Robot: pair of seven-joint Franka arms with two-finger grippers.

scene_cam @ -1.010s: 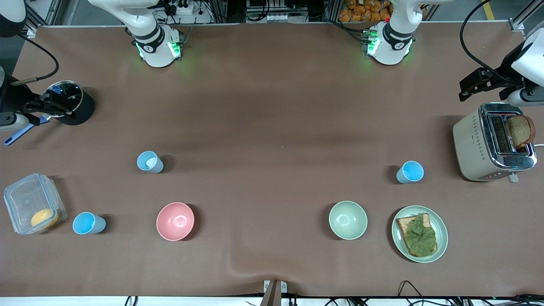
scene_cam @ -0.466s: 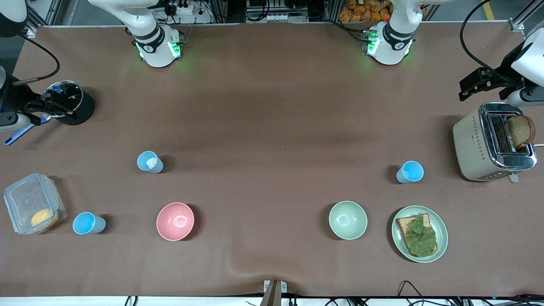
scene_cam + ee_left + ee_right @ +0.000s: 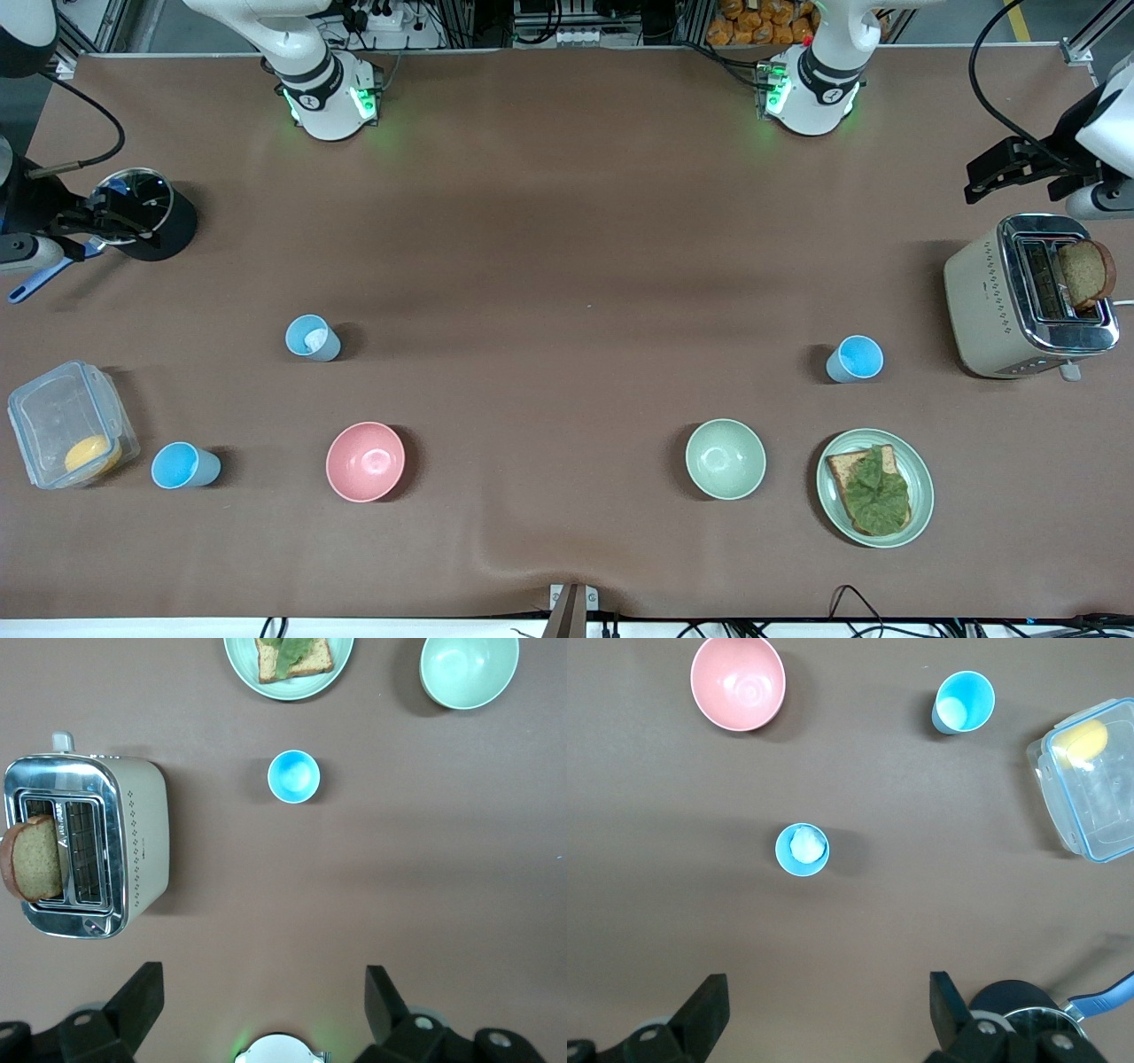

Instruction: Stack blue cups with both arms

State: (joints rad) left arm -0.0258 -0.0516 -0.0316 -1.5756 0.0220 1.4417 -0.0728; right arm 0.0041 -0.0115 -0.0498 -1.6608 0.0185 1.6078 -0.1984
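Note:
Three blue cups stand upright and apart on the brown table. One cup (image 3: 856, 359) is toward the left arm's end, beside the toaster; it also shows in the left wrist view (image 3: 293, 776). A second cup (image 3: 312, 338), with something white inside, is toward the right arm's end and shows in the right wrist view (image 3: 802, 850). The third cup (image 3: 184, 466) stands nearer the front camera, beside the clear box, and also shows there (image 3: 964, 702). My left gripper (image 3: 263, 992) is open and empty, high over the table by the toaster. My right gripper (image 3: 830, 992) is open and empty, high by the black pot.
A toaster (image 3: 1028, 297) holds a bread slice. A green plate (image 3: 921, 483) carries toast with lettuce, next to a pale-green bowl (image 3: 726, 458). A pink bowl (image 3: 365, 461), a clear lidded box (image 3: 66, 424) and a black pot (image 3: 155, 221) are at the right arm's end.
My left gripper has shifted slightly toward the robots' side of the table, away from the toaster. The right arm and all cups have not moved.

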